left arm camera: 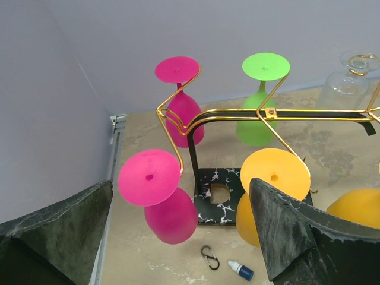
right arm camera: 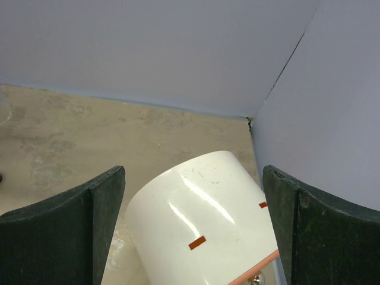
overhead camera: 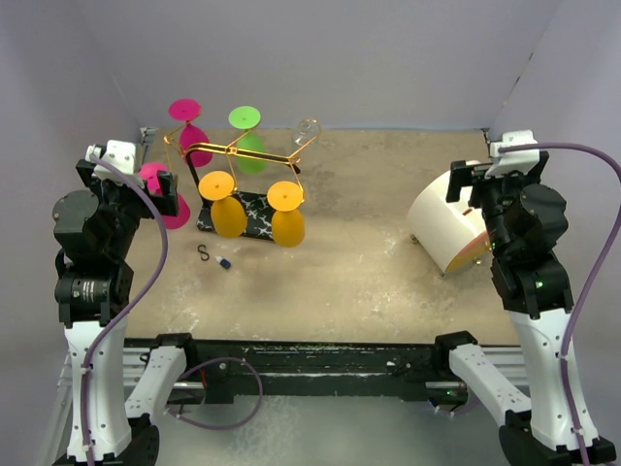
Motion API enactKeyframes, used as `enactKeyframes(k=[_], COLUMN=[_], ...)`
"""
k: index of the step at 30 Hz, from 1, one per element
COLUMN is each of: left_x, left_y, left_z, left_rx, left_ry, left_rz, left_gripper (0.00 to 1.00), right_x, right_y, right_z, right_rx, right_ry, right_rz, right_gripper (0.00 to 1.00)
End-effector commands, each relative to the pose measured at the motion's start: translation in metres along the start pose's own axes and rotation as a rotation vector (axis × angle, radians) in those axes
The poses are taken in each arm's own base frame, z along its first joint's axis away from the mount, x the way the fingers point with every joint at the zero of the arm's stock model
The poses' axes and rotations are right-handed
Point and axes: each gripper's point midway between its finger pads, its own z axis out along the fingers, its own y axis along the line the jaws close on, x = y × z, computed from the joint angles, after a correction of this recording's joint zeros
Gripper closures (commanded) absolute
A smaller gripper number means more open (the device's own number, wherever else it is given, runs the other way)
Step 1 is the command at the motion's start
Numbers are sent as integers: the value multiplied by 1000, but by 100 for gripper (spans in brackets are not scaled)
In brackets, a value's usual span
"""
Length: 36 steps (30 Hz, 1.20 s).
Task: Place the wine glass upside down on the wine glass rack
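Where the tabletop runs toward its far left corner stands the wine glass rack. It is a thin gold wire stand whose arms branch off a long horizontal bar, and it is set on a flat black base veined with white.

Six wine glasses hang from it, all foot up and bowl down:
- Two are pink. The near pink glass hangs at the front left and the far pink glass behind it.
- Two are orange. The first orange glass and the second orange glass hang along the front.
- One green glass hangs at the back.
- One clear glass hangs at the back right.

The left gripper has its fingers spread wide and empty. It faces the near pink glass without touching it. The right gripper is likewise spread and empty, above a single white cylinder that lies on its side at the right, well apart from the rack.

On the table just in front of the base lie one black clip and one small blue-capped bottle.
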Motion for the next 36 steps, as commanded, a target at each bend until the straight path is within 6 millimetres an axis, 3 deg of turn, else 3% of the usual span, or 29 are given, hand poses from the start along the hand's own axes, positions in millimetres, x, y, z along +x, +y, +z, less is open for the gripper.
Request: enactKeyframes(k=[1,36], left_x=[-18,-18], left_y=[7,6], left_z=[-4,-5], left_rx=[-27,-23], left_ry=[-53,-57], left_rz=[23,25], left_gripper=[1,1], right_x=[-11,-11], right_y=[-2,4], right_z=[-1,-2], right_rx=[8,-34], right_ry=[-45,-50], right_rz=[37,46], right_gripper=[0,0])
